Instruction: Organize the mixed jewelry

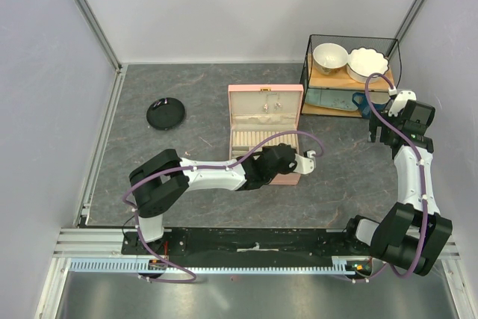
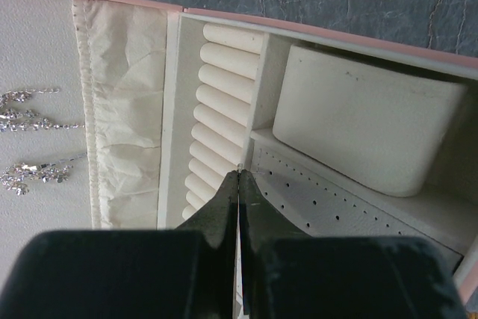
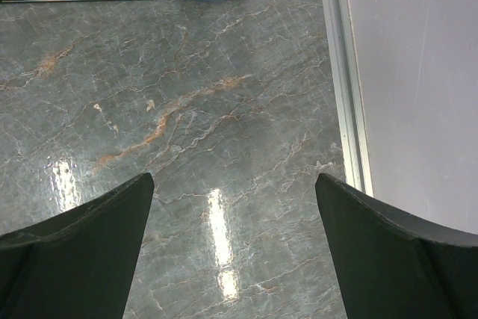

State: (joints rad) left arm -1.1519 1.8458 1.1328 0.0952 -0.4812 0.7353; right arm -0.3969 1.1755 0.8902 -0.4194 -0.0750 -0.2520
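Pinching what looks like tiny pale jewelry piece (image 2: 239, 166), left gripper (image 2: 238, 175) hangs closed over pink box (image 2: 321, 33), beside ring rolls (image 2: 216, 102). Lower gently onto perforated panel (image 2: 321, 203), release slowly. Right gripper (image 3: 234, 207) spread wide, empty.

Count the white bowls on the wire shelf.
2. Both sit on the shelf's top board, far right: a round bowl on the left, a scalloped bowl beside it. Others may be hidden below.

Two bowls (image 1: 329, 58), one box (image 1: 246, 92), one dish (image 1: 165, 114)
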